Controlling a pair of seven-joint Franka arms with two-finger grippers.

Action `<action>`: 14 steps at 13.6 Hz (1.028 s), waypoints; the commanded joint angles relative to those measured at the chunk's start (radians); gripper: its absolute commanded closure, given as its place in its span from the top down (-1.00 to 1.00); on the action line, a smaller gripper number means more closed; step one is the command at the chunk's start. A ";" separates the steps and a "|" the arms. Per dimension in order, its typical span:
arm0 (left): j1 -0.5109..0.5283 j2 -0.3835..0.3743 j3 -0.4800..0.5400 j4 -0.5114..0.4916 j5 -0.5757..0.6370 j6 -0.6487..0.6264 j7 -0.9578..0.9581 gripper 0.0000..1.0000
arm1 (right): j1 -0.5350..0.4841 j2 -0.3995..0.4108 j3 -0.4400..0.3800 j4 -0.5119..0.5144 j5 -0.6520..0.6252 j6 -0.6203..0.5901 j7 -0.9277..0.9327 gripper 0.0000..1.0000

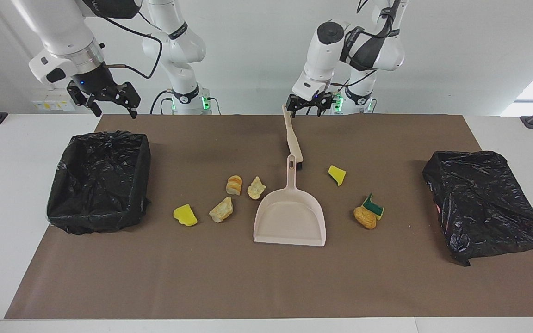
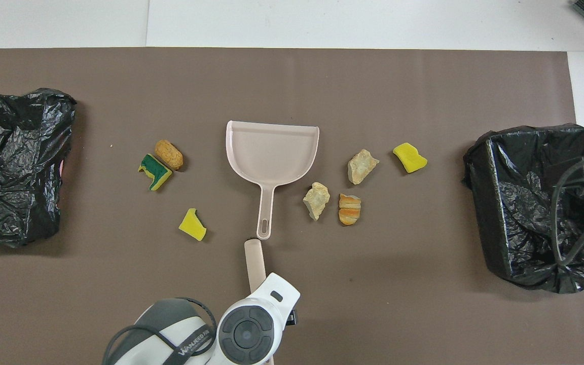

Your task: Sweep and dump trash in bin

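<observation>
**Surfaces as we see them**

We see a matt brown paper-like mat [image 1: 229,277] on a smooth white table [image 1: 12,194]. The beige dustpan [image 1: 289,217] and beige brush handle [image 1: 292,136] look like smooth, faintly shiny plastic. The black liner of the open bin [image 1: 100,180] and the crumpled black bag [image 1: 484,203] are glossy, wrinkled film. The yellow sponge chunks [image 2: 409,157] look porous and matt, the tan bread-like lumps [image 2: 169,154] rough.

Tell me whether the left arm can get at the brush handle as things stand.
Probably yes. The left gripper hangs open just above the end of the brush handle nearest the robots, with nothing lying between them. The dustpan lies clear of that end.
</observation>
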 commanded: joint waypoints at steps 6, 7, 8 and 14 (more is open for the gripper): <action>-0.079 -0.031 0.018 -0.047 -0.016 0.028 -0.044 1.00 | -0.003 -0.035 0.000 -0.040 0.017 -0.002 0.008 1.00; -0.079 -0.031 0.020 -0.047 -0.016 0.028 -0.044 0.45 | -0.004 -0.037 0.000 -0.045 0.017 -0.002 0.006 1.00; -0.079 -0.031 0.020 -0.047 -0.016 0.026 -0.035 0.00 | -0.003 -0.037 0.000 -0.045 0.017 -0.002 0.008 1.00; -0.029 -0.028 0.026 -0.035 -0.014 -0.070 0.121 -1.00 | -0.004 -0.042 0.000 -0.053 0.017 -0.002 0.008 1.00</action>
